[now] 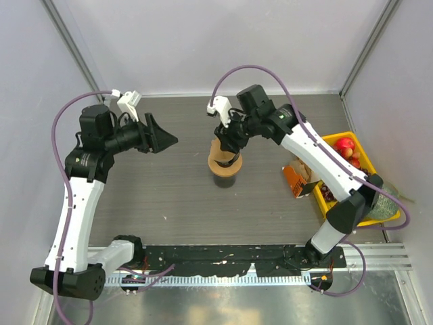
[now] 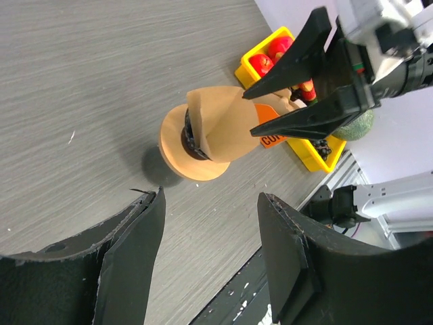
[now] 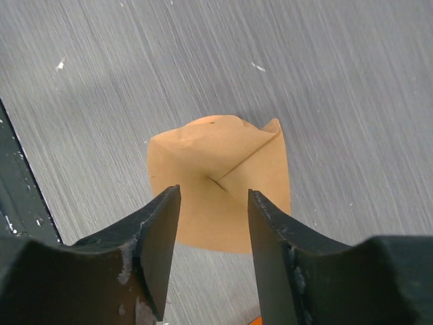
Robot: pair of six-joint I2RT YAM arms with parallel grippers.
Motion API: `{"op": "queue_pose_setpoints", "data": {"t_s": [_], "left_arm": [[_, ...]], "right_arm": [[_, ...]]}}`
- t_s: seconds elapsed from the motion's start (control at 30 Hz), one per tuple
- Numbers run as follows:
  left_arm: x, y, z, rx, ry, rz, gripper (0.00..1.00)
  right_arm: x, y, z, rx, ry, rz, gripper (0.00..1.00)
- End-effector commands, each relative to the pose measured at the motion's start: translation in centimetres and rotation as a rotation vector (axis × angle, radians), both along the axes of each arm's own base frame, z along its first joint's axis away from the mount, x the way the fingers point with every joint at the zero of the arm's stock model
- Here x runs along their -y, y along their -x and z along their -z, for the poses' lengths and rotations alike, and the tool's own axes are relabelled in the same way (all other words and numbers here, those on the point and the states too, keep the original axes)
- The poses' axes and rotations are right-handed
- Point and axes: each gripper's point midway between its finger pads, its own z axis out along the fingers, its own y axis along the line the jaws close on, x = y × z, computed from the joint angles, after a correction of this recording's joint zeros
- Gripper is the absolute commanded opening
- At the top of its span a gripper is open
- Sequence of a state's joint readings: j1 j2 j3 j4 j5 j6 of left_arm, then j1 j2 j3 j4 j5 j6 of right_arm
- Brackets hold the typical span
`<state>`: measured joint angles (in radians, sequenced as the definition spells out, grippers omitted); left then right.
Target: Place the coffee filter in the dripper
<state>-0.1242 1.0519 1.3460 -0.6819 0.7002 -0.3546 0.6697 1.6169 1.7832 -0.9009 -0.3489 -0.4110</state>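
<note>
Two arms are working over one grey table [image 1: 169, 196]. On the left, the left gripper [image 1: 161, 139] is hanging above the surface with its jaws spread and nothing between them, well apart from the centre. A broad stretch of tabletop is lying between it and the one dripper [image 1: 225, 166], which is standing mid-table. One coffee filter [image 1: 217, 150] is sitting in the dripper's wooden ring, part unfolded, one flap rising above the rim. The right gripper [image 1: 229, 140] is hovering right over it, fingers parted on either side of the paper, not pinching. Further right, one orange box [image 1: 293, 177] is standing beside one yellow bin [image 1: 336, 139], which is crowding the table's right edge.
</note>
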Motion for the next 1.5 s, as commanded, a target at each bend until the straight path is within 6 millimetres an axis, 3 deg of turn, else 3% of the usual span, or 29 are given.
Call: {"op": "queue_pose_setpoints", "data": {"t_s": [0.0,0.3,0.9,1.17,1.47], "left_arm": [[-0.4,-0.3,-0.1,-0.005,0.030,-0.022,0.64],[-0.8,0.0,1.0,-0.031,0.026,-0.041,0.63],[-0.9,-0.3,1.2,-0.044,0.035,-0.046,0.63],[-1.1,-0.3,1.5,-0.055,0.033,-0.047,0.63],[-0.9,-0.5,1.5,-0.054,0.040,-0.033,0.63]], "right_arm": [[0.1,-1.4,0.6,0.056,0.069,0.004,0.45],[-0.7,-1.9,6.1,-0.024,0.159,-0.023,0.41],[-0.6,-2.2,11.4,-0.077,0.251,-0.046,0.36],[-0.3,-2.2,12.5,-0.090,0.281,-0.045,0.35],[-0.8,-2.3,9.3,-0.065,0.239,-0.046,0.38]]}}
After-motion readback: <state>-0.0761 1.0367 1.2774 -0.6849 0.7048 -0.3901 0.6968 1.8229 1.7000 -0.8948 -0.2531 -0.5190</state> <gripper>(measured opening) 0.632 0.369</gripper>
